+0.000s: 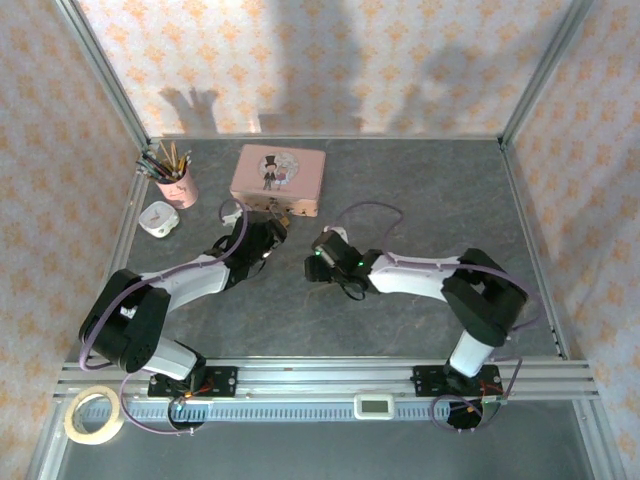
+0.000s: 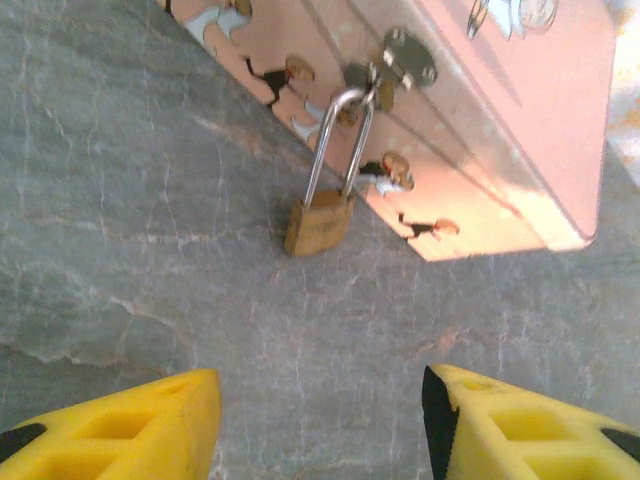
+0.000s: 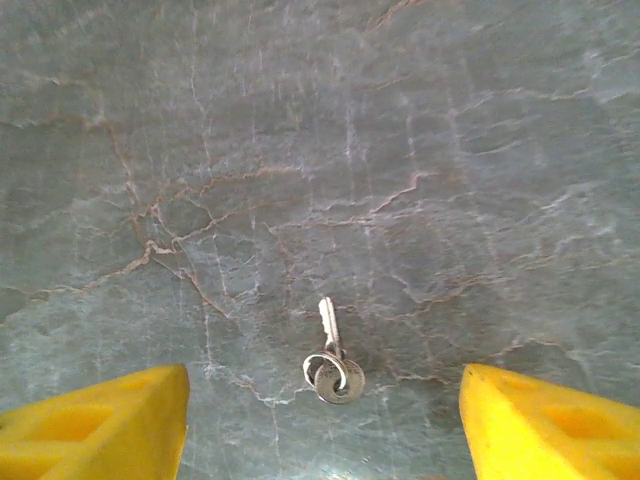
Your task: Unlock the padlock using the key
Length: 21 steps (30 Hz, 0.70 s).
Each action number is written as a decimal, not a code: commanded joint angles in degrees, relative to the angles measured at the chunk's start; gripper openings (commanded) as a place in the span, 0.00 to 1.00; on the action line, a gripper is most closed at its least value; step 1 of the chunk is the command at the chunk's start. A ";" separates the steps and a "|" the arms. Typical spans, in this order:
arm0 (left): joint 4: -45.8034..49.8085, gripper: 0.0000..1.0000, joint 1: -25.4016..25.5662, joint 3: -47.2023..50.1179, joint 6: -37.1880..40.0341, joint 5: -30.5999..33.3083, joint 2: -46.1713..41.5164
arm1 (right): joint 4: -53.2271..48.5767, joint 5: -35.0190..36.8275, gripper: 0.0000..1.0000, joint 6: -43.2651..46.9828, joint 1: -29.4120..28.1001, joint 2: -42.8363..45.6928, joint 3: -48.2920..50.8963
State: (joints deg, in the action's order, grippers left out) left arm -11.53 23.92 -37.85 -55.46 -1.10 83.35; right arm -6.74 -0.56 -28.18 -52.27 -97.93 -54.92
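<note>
Left hand [image 2: 320, 410] held open before padlock [image 2: 320, 222] hung on tin [image 2: 500, 110]; right hand [image 3: 325, 420] held open over key [image 3: 333, 362] on desk [image 3: 300, 150].

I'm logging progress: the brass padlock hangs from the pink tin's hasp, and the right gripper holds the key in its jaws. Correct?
Not quite. The small brass padlock does hang from the pink illustrated tin, but the right gripper holds nothing. The right wrist view shows the small metal key lying on the grey table between its open jaws.

In the left wrist view the pink tin [image 2: 520, 130] runs past the top edge; the padlock [image 2: 318, 226] hides its underside.
</note>
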 commanded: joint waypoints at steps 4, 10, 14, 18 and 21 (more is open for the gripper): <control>-5.47 0.56 -0.83 0.87 -0.77 -1.64 -0.15 | -8.19 7.75 0.61 -4.85 -1.70 -5.39 -3.95; -10.85 0.56 -0.81 5.12 -4.39 -4.19 0.93 | -9.48 8.85 0.58 -5.14 -1.95 -8.27 -6.31; -10.97 0.56 -0.81 5.91 -4.32 -4.02 0.31 | -10.64 10.28 0.58 -5.22 -1.95 -9.53 -7.00; -10.34 0.56 -0.82 5.63 -3.64 -3.03 -0.50 | -12.14 12.19 0.56 -5.69 -1.96 -11.18 -8.35; -9.78 0.56 -0.87 5.46 -3.19 -2.61 -0.95 | -13.72 13.88 0.42 -5.83 -1.95 -11.46 -8.72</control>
State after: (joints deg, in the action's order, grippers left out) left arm -20.29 23.24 -32.23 -58.67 -4.47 83.59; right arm -17.47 9.08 -33.21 -54.50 -107.33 -63.00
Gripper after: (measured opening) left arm 0.561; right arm 0.441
